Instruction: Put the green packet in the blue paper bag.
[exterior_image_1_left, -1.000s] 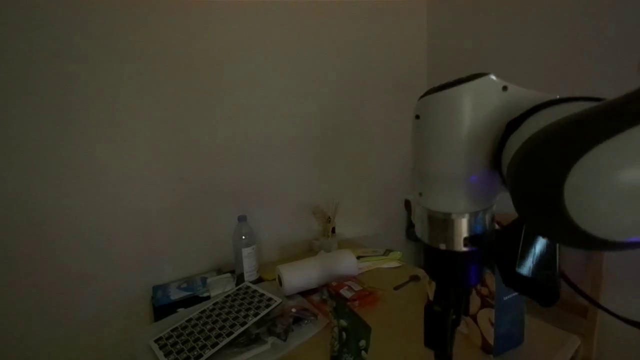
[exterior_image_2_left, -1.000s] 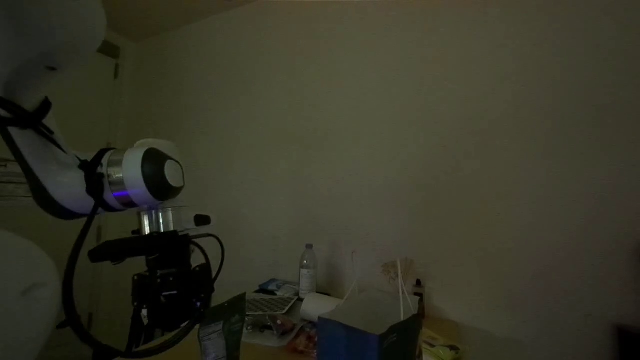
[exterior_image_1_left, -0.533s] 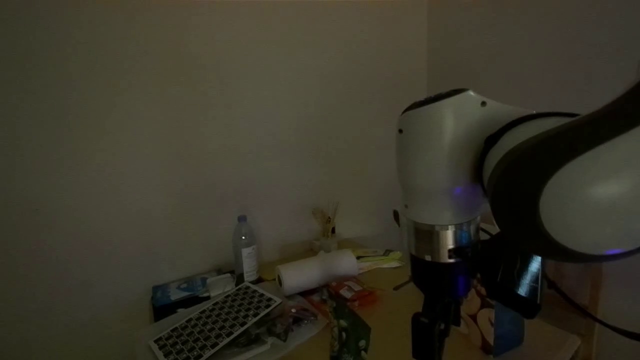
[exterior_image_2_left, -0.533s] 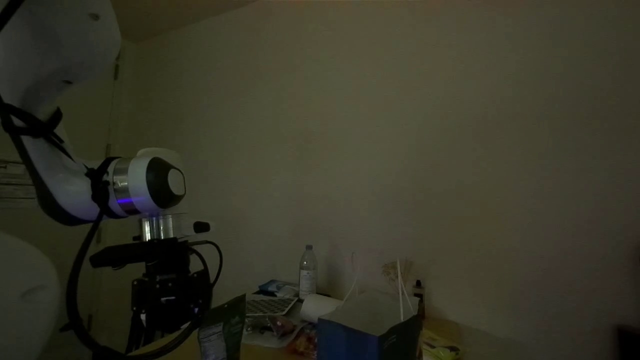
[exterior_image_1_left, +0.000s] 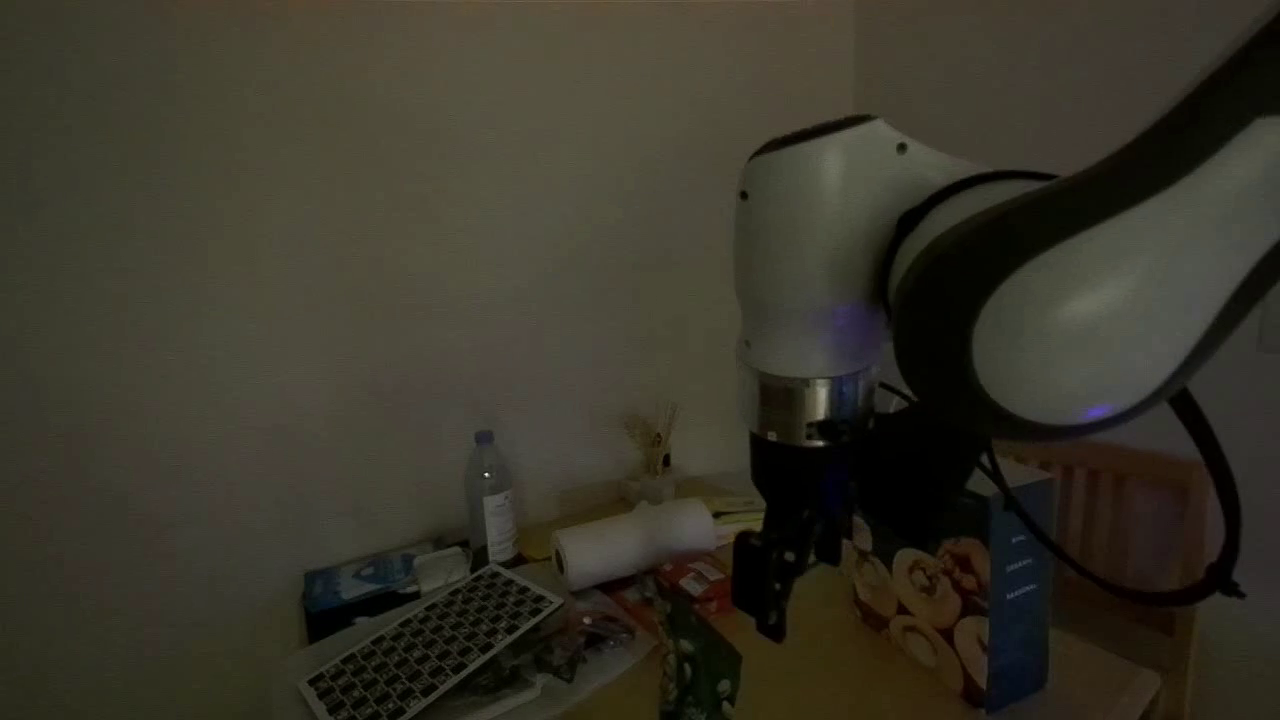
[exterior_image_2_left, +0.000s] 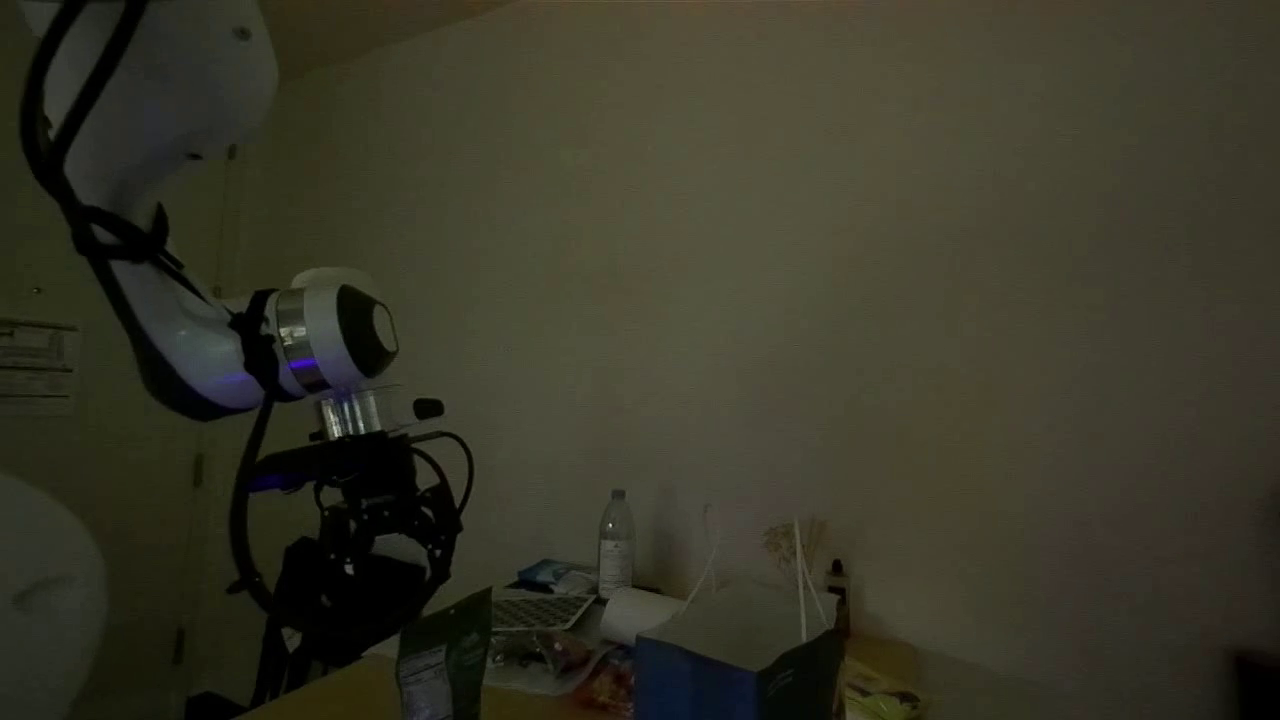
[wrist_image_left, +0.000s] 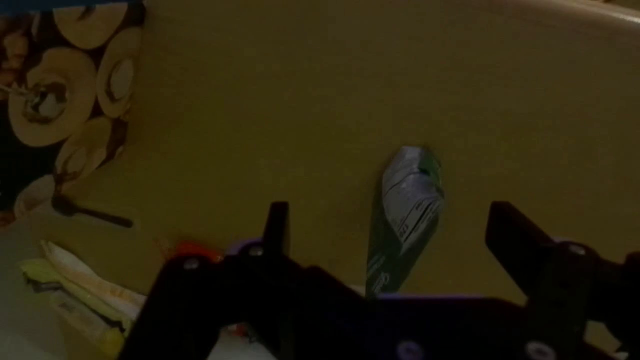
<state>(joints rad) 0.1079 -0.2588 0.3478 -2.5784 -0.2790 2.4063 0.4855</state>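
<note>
The green packet stands on the table, apart from the bag, and shows in both exterior views. In the wrist view it lies between the spread fingers, below them, with its white label up; its lower end is hidden by the gripper body. My gripper is open and empty. In an exterior view the gripper hangs above the table between packet and bag. The blue paper bag stands upright with its food picture; its open top and white handles show in an exterior view. Its picture side is at the wrist view's upper left.
A reddish packet, a white paper roll, a bottle and a black-and-white grid panel lie or stand left of the gripper. A dark spoon lies near the bag. A wooden chair is behind the bag.
In an exterior view my gripper has moved left, away from the bag and closer to the packet, dipping and then rising. The packet and bag have not moved.
</note>
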